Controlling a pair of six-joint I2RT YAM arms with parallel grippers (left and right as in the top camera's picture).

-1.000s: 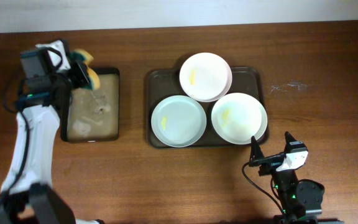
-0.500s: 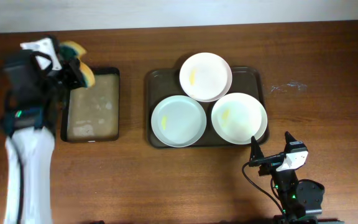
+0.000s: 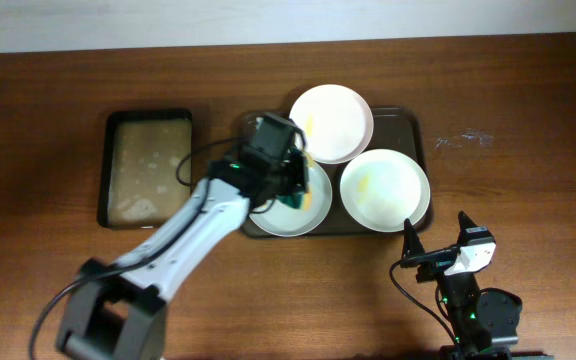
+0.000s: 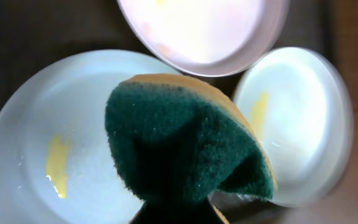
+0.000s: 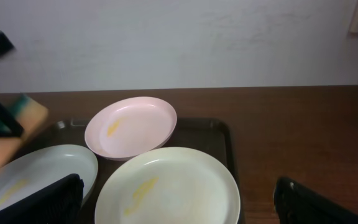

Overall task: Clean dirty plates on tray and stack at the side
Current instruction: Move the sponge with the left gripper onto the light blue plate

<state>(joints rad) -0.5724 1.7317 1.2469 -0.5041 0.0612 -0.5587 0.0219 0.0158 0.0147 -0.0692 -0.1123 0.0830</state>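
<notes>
Shows a brown wooden tabletop backed by a plain white wall. Bears at centre the large dark brown-grey rectangular tray with raised rim and, apart to its left, a narrow black tray of beige soapy water. Carries on the large tray three round white shallow plates: rear plate reaching over the back rim, right plate overhanging the right rim, greenish left plate with a yellow smear. Leaves bare wood to the right of the trays and along the front. Places the left gripper over the greenish plate, jaws clamped on a green-and-yellow sponge; contact with the plate cannot be told. Places the right gripper near the front edge, just before the right plate, fingers spread wide, grasping nothing.
</notes>
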